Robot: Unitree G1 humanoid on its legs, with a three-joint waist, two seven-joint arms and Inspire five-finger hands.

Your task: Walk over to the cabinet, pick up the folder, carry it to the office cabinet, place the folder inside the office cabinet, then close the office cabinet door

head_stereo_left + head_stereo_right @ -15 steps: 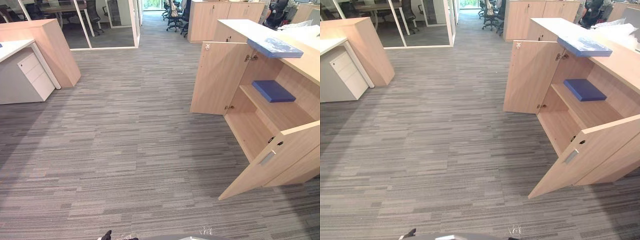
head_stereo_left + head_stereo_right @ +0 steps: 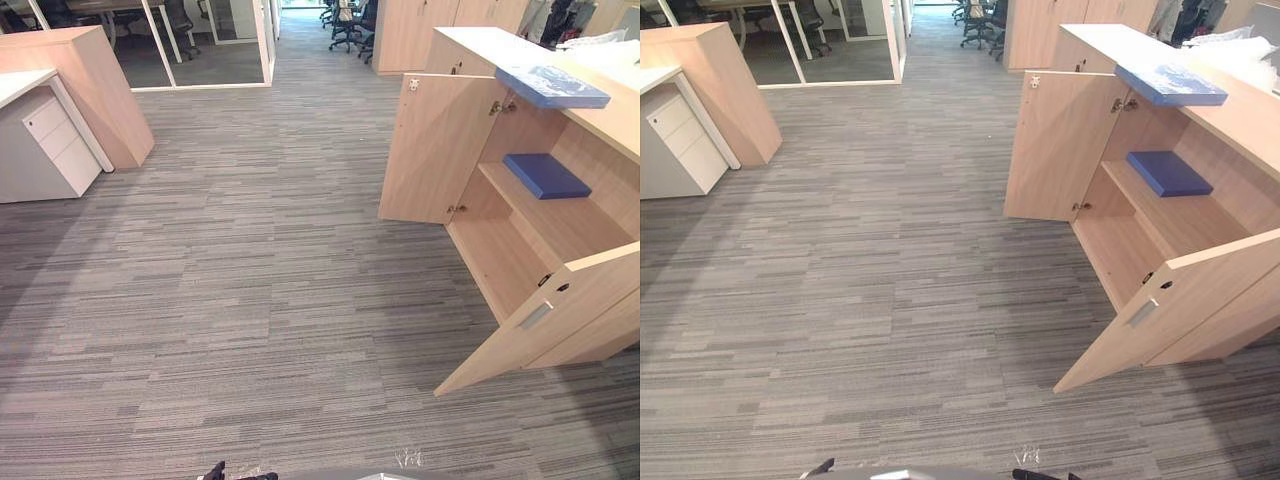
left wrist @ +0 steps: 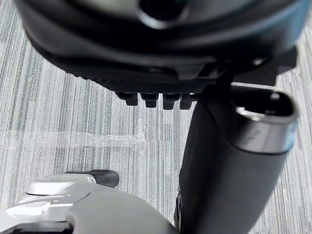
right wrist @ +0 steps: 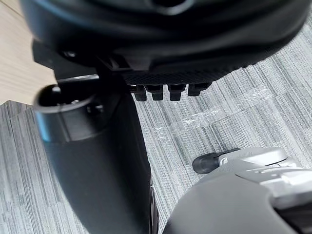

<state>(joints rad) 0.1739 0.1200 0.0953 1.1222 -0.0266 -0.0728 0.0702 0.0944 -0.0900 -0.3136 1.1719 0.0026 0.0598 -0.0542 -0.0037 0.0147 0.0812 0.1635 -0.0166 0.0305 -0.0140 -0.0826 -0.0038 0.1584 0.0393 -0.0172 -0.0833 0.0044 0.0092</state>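
Whole view shifted slightly (camera moved, things stayed put). Light-blue folder [image 2: 552, 86] lies flat on counter [image 2: 470, 45] above office cabinet [image 2: 500, 265], one corner overhanging front edge. Dark-blue folder [image 2: 546, 175] lies on shelf [image 2: 560, 225] inside. Far door [image 2: 435, 150] and near door [image 2: 545, 320] swung wide. Left hand [image 3: 161, 58] and right hand [image 4: 161, 53] hang over carpet [image 2: 250, 280], fingers [image 3: 151, 100] loose, apart, holding nothing.

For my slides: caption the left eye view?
Open office cabinet: dark blue folder on its shelf, lighter blue folder on top.
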